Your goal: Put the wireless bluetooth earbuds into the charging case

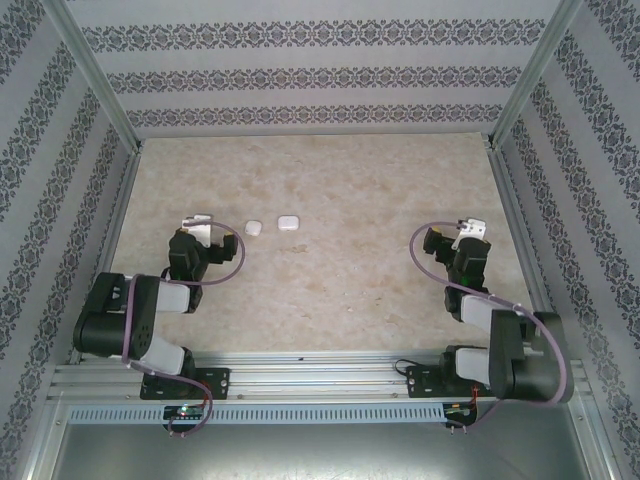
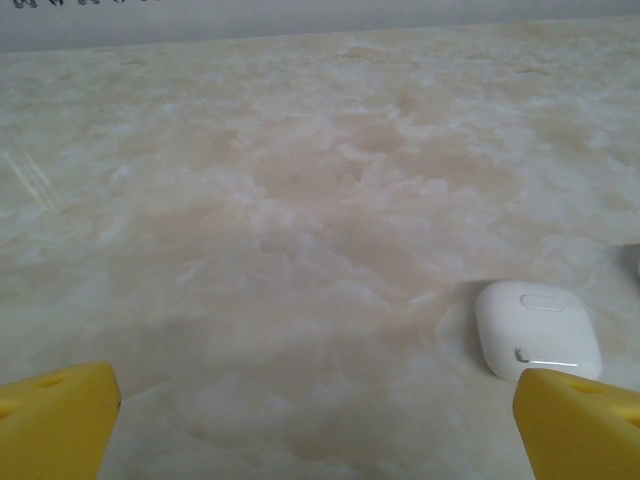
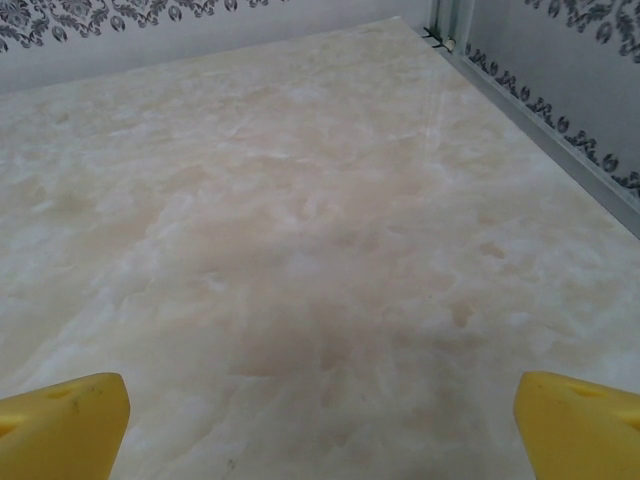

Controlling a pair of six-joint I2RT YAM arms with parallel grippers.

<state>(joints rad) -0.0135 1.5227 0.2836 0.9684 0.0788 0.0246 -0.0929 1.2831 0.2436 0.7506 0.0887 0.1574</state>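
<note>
I am seeing left gripper point(image 2: 320, 430) gaping wide, holding nothing; right gripper point(image 3: 320, 430) doing same over bare table point(image 3: 300, 200). Shut charging case point(image 2: 538, 325) lying just right of left gripper, near edge hiding behind yellow fingertip point(image 2: 580, 425). Small dark mark point(image 2: 520, 353) on its front: I am not managing to read it. At frame edge, second case point(image 2: 636, 260) getting cut off. Cannot tell where earbuds are lying.

1. Table point(image 1: 330, 190): beige marble-look top with blotchy tan patches and a bit of glare.
2. Walls point(image 1: 300, 60): pale, with bands of dark damask print, boxing the table in on three sides.
3. Posts point(image 1: 93, 75): silver metal, slanting up from the back corners.
4. Rails point(image 1: 320, 375): aluminium, along the near edge, with a slotted strip point(image 1: 300, 412) just below.
</note>
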